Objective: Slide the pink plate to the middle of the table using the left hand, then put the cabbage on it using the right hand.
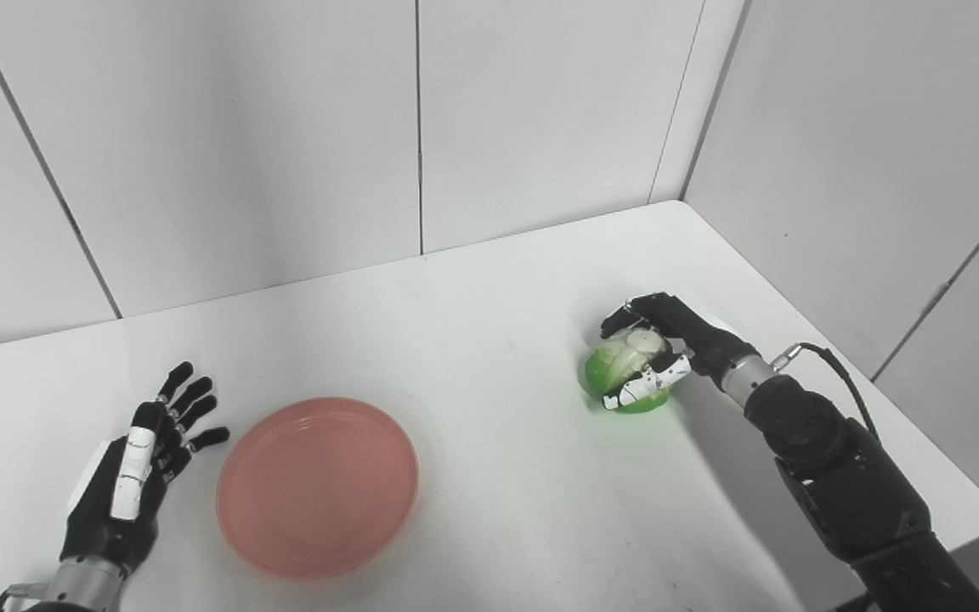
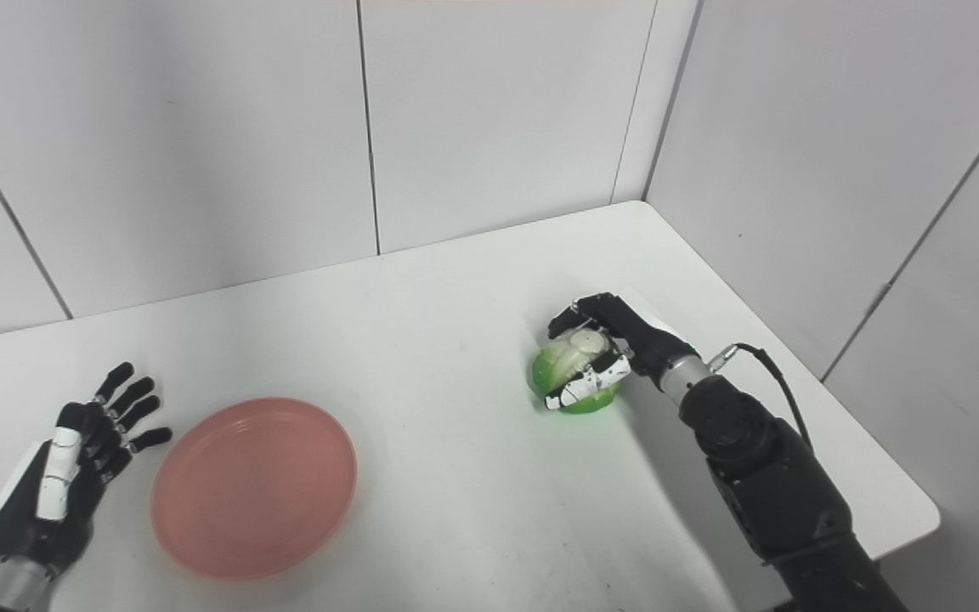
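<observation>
The pink plate lies flat on the white table, left of centre and near the front edge, with nothing on it. Just left of the plate my left hand rests open, fingers spread, apart from the rim. On the right side sits the green and white cabbage, touching the table surface. My right hand is wrapped around the cabbage from the right, fingers over its top and thumb across its front. In the right eye view the same cabbage shows under the right hand.
Grey wall panels stand behind the table and along its right side, meeting at the back right corner. The table's right edge runs close to my right forearm. White tabletop stretches between plate and cabbage.
</observation>
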Robot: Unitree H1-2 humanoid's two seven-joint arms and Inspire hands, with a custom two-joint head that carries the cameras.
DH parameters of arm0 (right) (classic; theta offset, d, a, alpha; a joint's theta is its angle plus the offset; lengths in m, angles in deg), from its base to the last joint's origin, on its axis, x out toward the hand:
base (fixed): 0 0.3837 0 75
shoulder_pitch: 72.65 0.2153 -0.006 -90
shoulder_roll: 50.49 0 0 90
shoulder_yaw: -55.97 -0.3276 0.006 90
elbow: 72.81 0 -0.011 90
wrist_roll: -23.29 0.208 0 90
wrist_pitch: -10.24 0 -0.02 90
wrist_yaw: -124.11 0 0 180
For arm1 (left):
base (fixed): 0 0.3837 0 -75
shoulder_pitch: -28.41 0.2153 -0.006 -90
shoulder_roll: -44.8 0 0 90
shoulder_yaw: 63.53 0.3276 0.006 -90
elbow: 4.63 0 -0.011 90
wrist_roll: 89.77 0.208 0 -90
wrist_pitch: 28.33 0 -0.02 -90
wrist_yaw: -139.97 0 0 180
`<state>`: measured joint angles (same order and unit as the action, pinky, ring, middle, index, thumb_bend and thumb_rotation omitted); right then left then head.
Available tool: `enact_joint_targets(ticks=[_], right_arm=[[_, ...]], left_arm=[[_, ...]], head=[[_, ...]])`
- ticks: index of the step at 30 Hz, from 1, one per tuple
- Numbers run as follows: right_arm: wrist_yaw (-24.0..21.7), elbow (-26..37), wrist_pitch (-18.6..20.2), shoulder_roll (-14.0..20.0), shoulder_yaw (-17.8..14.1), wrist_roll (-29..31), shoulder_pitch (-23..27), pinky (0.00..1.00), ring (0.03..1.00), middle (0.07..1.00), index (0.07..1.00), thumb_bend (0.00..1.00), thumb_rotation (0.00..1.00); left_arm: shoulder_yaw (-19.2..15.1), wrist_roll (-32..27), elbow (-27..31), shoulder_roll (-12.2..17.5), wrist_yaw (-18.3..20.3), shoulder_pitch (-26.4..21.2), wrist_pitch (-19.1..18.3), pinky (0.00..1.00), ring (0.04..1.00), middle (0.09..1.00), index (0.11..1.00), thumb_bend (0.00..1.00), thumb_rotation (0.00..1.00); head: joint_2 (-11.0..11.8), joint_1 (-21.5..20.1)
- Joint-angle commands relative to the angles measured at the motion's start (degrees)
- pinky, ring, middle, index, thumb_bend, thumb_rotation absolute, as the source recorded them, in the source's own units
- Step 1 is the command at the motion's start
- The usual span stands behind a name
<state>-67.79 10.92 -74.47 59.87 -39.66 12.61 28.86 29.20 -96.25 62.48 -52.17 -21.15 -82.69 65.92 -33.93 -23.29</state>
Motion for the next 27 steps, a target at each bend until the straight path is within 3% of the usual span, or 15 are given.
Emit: enact_joint_targets(ticks=[1, 8, 14, 27], right_arm=[[0.83, 1.83, -0.70, 1.39, -0.22, -1.26, 0.43, 0.43, 0.428, 0.449, 0.505, 0.53, 0.00], [0.66, 5.27, 0.88, 1.60, -1.27, -1.38, 0.53, 0.39, 0.399, 0.416, 0.493, 0.53, 0.00], [-1.28, 9.42, 3.82, 1.82, -2.23, 0.79, 1.37, 0.46, 0.467, 0.480, 0.488, 0.53, 0.00], [-3.62, 15.20, 5.45, 1.27, -0.34, -0.01, 5.20, 0.46, 0.449, 0.469, 0.499, 0.53, 0.00]], left_arm=[[-0.76, 0.80, -1.30, 2.04, -1.04, 1.34, -2.28, 0.90, 0.926, 0.932, 0.939, 0.86, 0.99], [-0.46, 1.10, -0.52, 1.80, -1.19, 1.54, -2.73, 0.91, 0.929, 0.933, 0.939, 0.86, 0.99], [-0.21, 1.31, -0.29, 1.40, -1.47, 1.45, -3.45, 0.93, 0.939, 0.944, 0.950, 0.86, 1.00], [1.02, 3.08, 1.41, 0.37, -3.47, 1.92, -4.39, 0.92, 0.930, 0.938, 0.944, 0.82, 1.00]], head=[[0.04, 0.18], [0.04, 0.98], [0.16, 1.67], [0.34, 4.20]])
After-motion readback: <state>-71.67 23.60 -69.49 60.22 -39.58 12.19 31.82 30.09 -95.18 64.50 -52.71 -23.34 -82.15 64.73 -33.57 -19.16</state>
